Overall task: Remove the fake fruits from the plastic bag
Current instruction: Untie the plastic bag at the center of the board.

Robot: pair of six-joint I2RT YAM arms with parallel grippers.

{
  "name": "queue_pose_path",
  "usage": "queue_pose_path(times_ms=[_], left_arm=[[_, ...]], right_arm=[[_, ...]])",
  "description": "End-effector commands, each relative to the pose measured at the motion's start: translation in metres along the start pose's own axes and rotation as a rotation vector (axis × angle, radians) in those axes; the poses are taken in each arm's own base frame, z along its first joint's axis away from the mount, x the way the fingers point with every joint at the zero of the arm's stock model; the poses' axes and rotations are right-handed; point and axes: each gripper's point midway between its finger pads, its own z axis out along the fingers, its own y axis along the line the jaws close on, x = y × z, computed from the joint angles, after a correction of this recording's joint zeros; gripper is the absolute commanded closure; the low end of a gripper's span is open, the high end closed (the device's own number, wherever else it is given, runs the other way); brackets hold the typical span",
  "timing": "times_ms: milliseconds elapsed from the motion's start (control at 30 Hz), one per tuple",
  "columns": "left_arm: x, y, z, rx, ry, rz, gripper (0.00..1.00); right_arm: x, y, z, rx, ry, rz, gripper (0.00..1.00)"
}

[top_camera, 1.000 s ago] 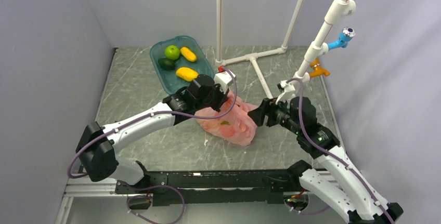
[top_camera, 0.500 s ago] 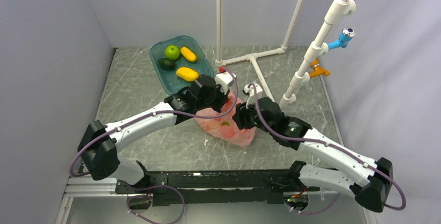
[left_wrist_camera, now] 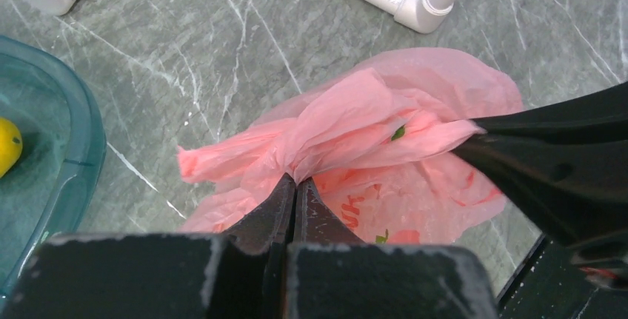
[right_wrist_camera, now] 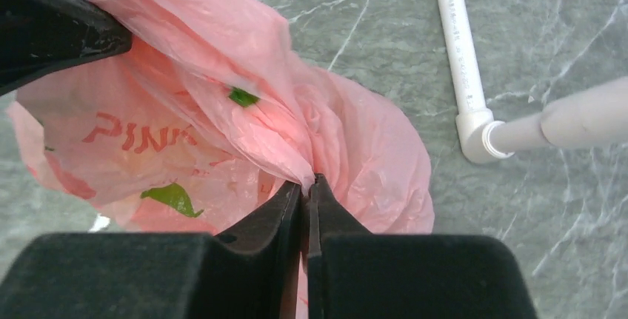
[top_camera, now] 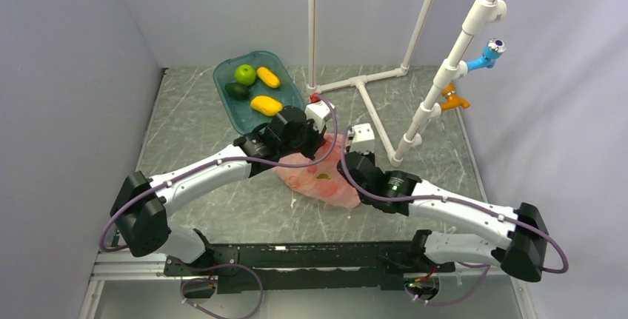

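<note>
- bag position: plastic bag [top_camera: 320,180] lies crumpled at centre of the top view, between both wrists.
- left gripper [left_wrist_camera: 295,186]: fingers pressed together, pinching a fold of pink film.
- right gripper [right_wrist_camera: 306,186]: fingers likewise nipped on an opposite fold.
- step judged: opening the mouth. draw the folds apart slowly and slightly upward, so the film neither slips nor tears.
- bag contents: fake fruits hidden; green marks show through, fruit or print unclear.
- teal tray [top_camera: 241,118], upper left: green apple [top_camera: 245,75], avocado [top_camera: 237,91], two yellow-orange fruits [top_camera: 266,104].
</note>
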Motion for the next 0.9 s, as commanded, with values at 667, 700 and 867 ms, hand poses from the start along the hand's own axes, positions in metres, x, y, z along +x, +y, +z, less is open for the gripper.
queue_pose_path(times_ms=[667, 700, 867], left_arm=[[-0.037, 0.029, -0.029, -0.076, -0.195, -0.07, 0.63], [-0.038, 0.027, -0.029, -0.061, -0.196, -0.059, 0.55], [-0.049, 0.006, -0.028, 0.092, -0.188, 0.012, 0.28]], right_arm=[[-0.017, -0.026, -0.062, -0.246, -0.152, 0.243, 1.0], [-0.018, -0.019, -0.064, -0.284, -0.155, 0.21, 1.0], [-0.019, 0.009, -0.07, -0.427, -0.128, 0.076, 1.0]])
